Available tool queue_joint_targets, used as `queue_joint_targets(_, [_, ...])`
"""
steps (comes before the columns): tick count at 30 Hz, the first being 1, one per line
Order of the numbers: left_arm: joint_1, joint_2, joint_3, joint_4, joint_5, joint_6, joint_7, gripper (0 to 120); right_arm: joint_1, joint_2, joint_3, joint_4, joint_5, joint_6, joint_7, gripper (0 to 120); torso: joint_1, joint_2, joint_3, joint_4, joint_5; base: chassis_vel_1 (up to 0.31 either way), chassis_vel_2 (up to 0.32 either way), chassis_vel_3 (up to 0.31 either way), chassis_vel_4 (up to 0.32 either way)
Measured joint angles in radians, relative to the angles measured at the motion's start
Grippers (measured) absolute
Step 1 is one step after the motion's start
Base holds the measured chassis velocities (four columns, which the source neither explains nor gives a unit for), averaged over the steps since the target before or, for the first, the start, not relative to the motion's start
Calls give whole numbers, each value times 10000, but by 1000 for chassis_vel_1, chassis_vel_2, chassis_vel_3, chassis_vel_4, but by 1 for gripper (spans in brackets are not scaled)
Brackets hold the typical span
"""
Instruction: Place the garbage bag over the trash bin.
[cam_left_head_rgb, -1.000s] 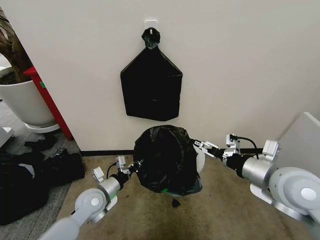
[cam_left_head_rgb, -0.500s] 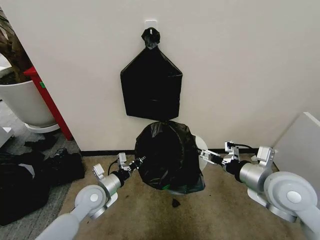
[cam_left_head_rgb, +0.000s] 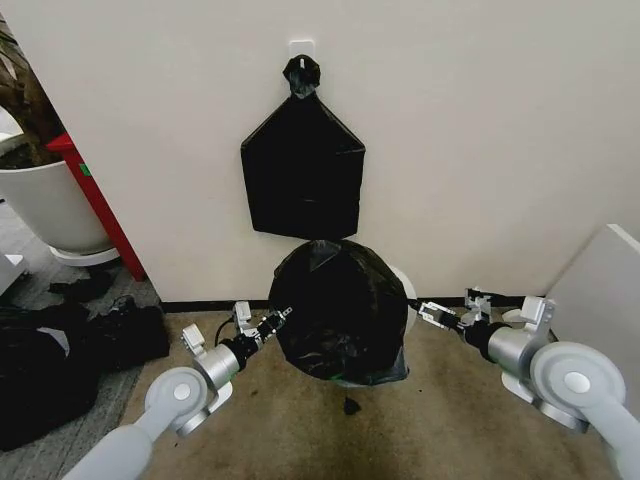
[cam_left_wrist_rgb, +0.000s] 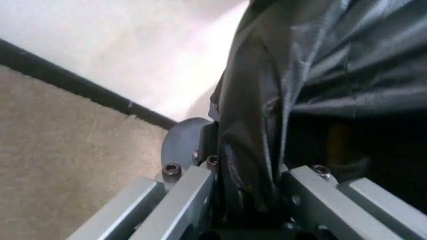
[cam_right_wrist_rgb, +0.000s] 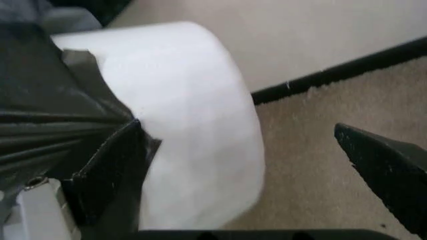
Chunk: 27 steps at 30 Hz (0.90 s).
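Black garbage bag (cam_left_head_rgb: 338, 310) shrouding trash bin (cam_left_head_rgb: 402, 293).

Beige wall (cam_left_head_rgb: 480, 140) w/ black baseboard (cam_left_head_rgb: 200, 305), tan carpet (cam_left_head_rgb: 400, 430).

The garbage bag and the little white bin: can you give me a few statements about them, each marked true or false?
1. The garbage bag covers most of the trash bin. True.
2. The left end effector grips the bag's edge. True.
3. The right end effector is clamped shut. False: it is open, beside the bin.
4. The bin stands on a table. False: it stands on the carpet.
5. The bundle of bags lies on the floor. False: it hangs on the wall.
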Motion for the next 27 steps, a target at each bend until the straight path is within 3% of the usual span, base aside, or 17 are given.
queue_joint_targets(9, [-35,-57,130,-290,696,-76,-844,0,-118,60,759,1348,1147,301,545,100,0,0,-1,0,-2,0,0,0,0])
queue_joint_targets(17, [-136,-155,-10,-115,-968,44,-1525,0,-908,303,1331,1266,1233,257,167,100,0,0,-1,1,-2,0,0,0,0])
queue_joint_targets(19, [-195,-193,-28,60,-1346,46,-1691,0,-1413,514,1661,1226,1180,251,-342,100,0,0,0,0,1,0,0,0,0])
queue_joint_targets(24, [-338,-273,-88,404,-2388,192,-2168,0,-2970,1111,2457,904,79,296,-3142,100,0,1,-1,-2,1,0,0,0,0])
queue_joint_targets(27, [-413,-341,-94,458,-2757,208,-2488,0,-3358,1416,2322,902,-531,383,-3613,100,0,0,-1,-3,-5,0,0,0,0])
